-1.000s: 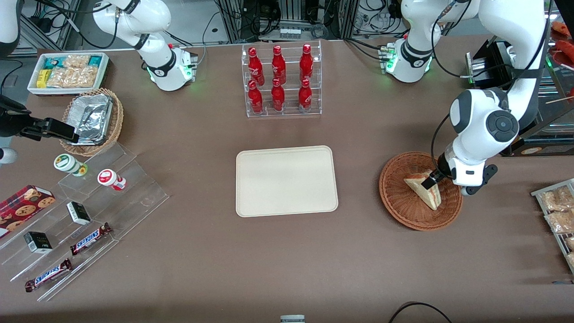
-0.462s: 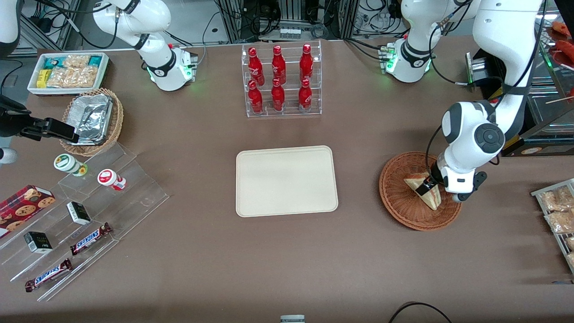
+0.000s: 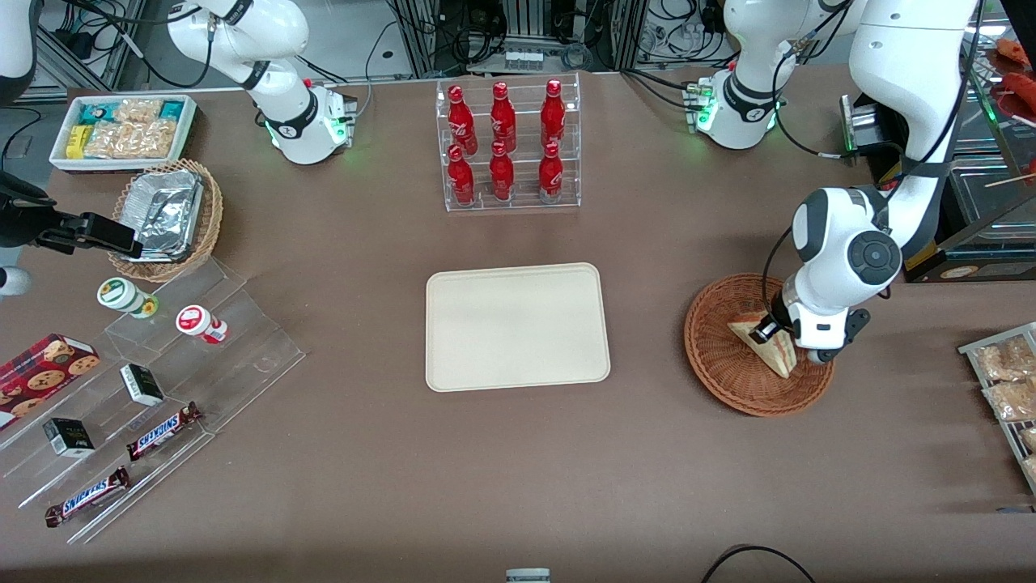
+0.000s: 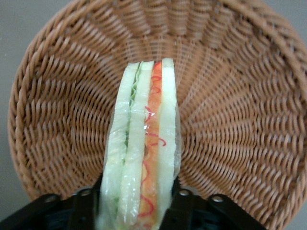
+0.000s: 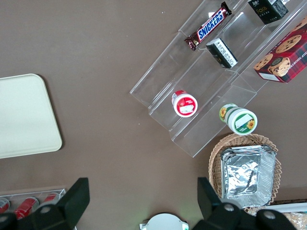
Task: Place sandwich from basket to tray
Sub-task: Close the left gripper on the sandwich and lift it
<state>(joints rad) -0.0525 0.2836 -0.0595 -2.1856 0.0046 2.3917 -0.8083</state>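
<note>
Item: sandwich (image 4: 141, 143), in the basket (image 3: 716, 356), clamped at one end between my gripper's (image 3: 769, 330) jaws. Destination: tray (image 3: 518, 326), well apart. Hazard: slick wrap, soft bread; wedge may slip on lifting.

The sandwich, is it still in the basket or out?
In. The sandwich stands on edge inside the basket, with the gripper straddling one end; whether it grips, cannot tell.

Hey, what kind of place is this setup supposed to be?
Likely a mock convenience-store counter in a robot lab: racked cola bottles, Snickers bars on acrylic steps, and the gripper astride a wrapped sandwich in a basket.
</note>
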